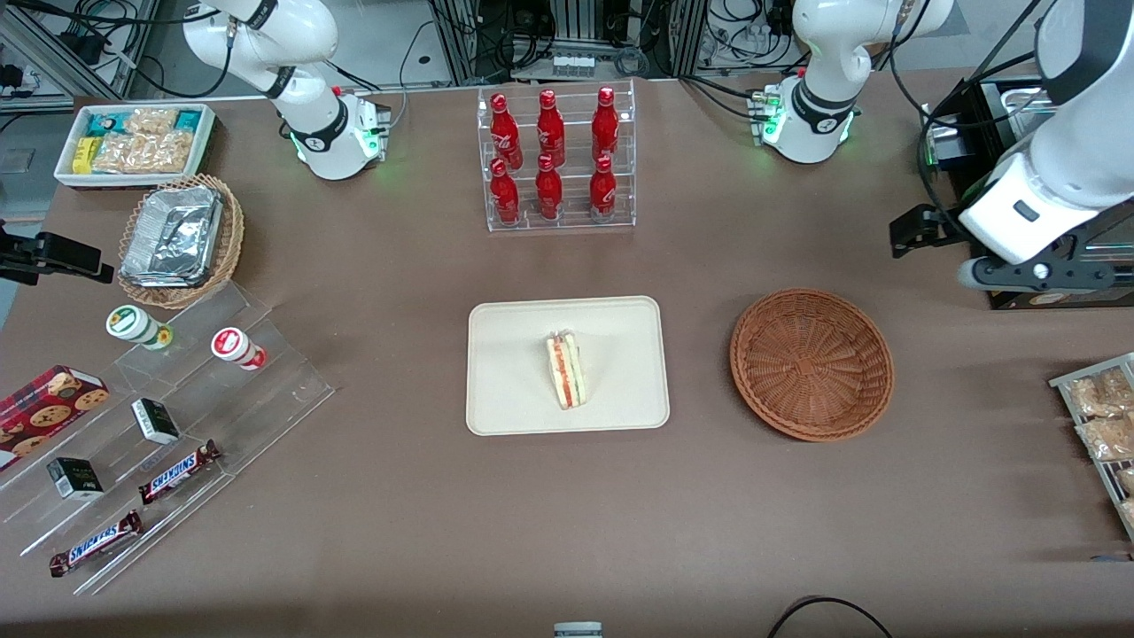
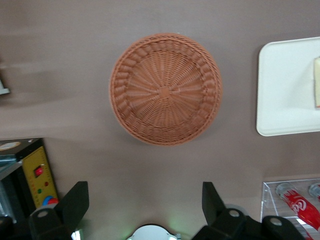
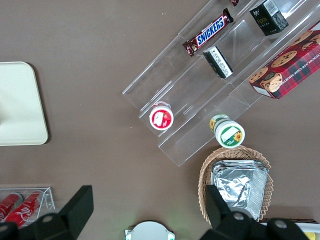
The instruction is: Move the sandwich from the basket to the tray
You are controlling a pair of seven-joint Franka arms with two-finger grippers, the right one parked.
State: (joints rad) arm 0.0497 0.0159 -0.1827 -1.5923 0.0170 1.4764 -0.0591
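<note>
Front view, read from the parked arm's end of the table toward the working arm's: the tray lies mid-table with the sandwich on it, standing on edge with its red and green filling layers facing up, at about the tray's middle. Beside the tray, well apart from it, sits the basket, with nothing in it. Farther on, at the working arm's end, the left arm is raised and drawn back above the table's edge, clear of both basket and tray.

Judging from how things lie, the placing step is done: the sandwich is on the tray, the basket holds nothing, and no grasp is in hand. What remains looks like only a retreat to rest; nothing more seems called for beyond keeping the arm clear of the basket and the bottle rack as it settles.

The left wrist view agrees. The gripper hangs high over bare table, looking straight down, with the basket in full sight below it and a corner of the tray with the sandwich's edge beside that. Its two dark fingers stand spread wide with nothing between them.
</note>
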